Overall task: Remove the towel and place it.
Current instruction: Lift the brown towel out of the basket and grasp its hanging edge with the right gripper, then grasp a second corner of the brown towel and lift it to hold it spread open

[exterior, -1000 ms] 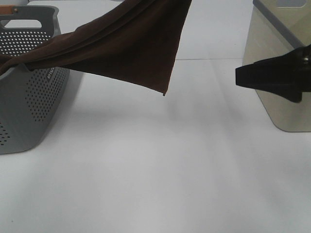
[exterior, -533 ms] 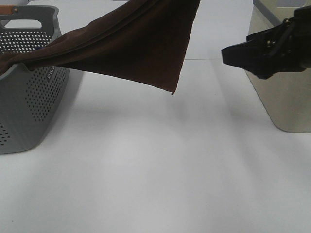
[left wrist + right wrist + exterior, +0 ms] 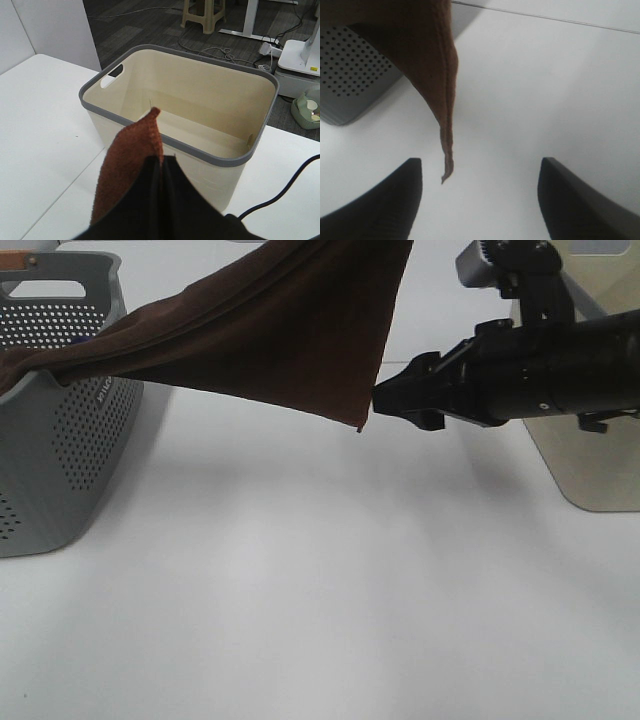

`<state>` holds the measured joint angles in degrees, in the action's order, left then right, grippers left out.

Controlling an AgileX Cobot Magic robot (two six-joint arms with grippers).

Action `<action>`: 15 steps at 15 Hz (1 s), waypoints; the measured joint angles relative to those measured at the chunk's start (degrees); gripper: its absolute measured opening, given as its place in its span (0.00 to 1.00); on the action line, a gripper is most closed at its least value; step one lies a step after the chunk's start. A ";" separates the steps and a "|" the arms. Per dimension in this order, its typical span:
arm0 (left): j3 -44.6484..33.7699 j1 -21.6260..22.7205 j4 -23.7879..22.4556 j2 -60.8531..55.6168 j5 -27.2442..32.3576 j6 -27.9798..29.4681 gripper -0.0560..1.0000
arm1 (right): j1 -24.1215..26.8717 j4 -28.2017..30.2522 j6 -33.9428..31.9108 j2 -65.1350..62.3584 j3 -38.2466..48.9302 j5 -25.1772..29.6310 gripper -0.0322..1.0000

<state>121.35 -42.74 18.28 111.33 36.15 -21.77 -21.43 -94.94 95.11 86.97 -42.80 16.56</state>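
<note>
The dark brown towel stretches taut from the grey basket at the left up past the top edge of the exterior view, with one corner hanging free. My left gripper is shut on a fold of the towel; it is out of the exterior view. My right gripper is open, its tips just right of the hanging corner. In the right wrist view the towel corner hangs between the open gripper's fingers, nearer one finger, untouched.
A beige bin with a grey rim stands at the right behind my right arm; it also shows open and empty in the left wrist view. The perforated grey basket wall shows in the right wrist view. White table below.
My right arm has swept left from the beige bin to the towel's hanging corner. The towel has lifted slightly and stayed in the left gripper.
</note>
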 joint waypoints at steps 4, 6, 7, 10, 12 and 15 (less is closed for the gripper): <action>0.00 0.00 0.00 0.00 -0.06 0.00 0.05 | -0.06 -3.67 2.12 7.68 -6.02 4.01 0.67; 0.00 0.00 0.00 0.00 -0.06 0.00 0.05 | -0.06 -4.35 3.21 9.68 -7.96 5.73 0.59; 0.00 0.00 0.00 0.00 -0.06 0.00 0.05 | -0.06 -4.47 3.32 10.37 -8.19 5.73 0.53; 0.00 0.00 -1.72 0.00 -0.06 0.00 0.05 | -0.06 -4.53 3.55 10.66 -8.42 6.93 0.06; 0.00 0.00 -5.79 0.00 -0.80 0.29 0.05 | -0.06 -4.58 3.09 10.66 -8.42 7.62 0.03; 0.00 0.06 -13.75 0.00 -1.72 5.27 0.05 | -0.06 -3.67 -0.97 9.34 -8.42 7.91 0.03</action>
<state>121.35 -42.69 4.53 111.33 34.43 -16.50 -21.49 -98.61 94.14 96.31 -51.22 24.47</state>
